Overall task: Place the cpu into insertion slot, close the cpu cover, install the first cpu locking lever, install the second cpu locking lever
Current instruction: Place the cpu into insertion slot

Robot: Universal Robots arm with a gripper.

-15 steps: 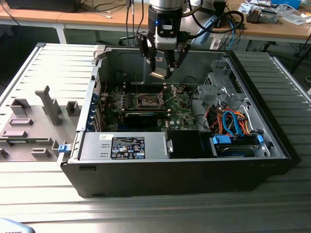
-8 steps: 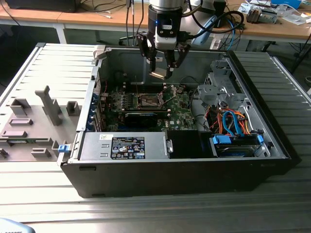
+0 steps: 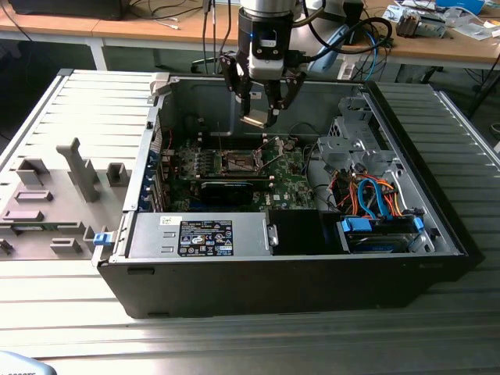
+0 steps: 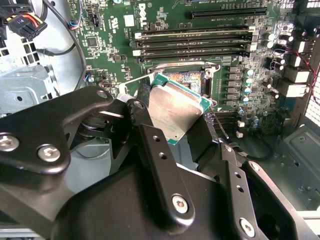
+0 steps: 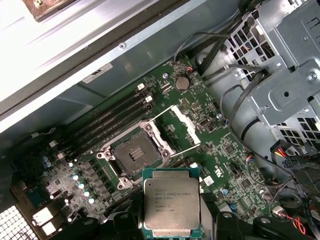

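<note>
An open computer case [image 3: 273, 285] lies on its side near the middle of the slatted metal tabletop [image 3: 234, 344] and holds everything of the task. The green circuit board [image 5: 197, 97] lies on the case's floor towards the far wall. A silvery power supply box [image 3: 199, 234] sits along the near wall, and a drive cage [image 3: 355, 141] with orange and blue cables [image 3: 373, 199] fills the side on the exterior view's right. The gripper [image 3: 258, 116] hangs inside the case above the board, its fingers [image 4: 200, 137] drawn in narrow on two opposite edges of the cpu [image 5: 171, 207], whose silvery face shows in both wrist views. The chip is in the air, near the insertion slot [image 5: 134, 154] but apart from it. The slot lies open with its dark centre exposed, and the cpu cover [image 5: 186, 126] is swung up beside it. Long memory slots [image 5: 115, 112] run beside the slot, and a long black card [image 3: 226, 190] stands at the board's near edge
</note>
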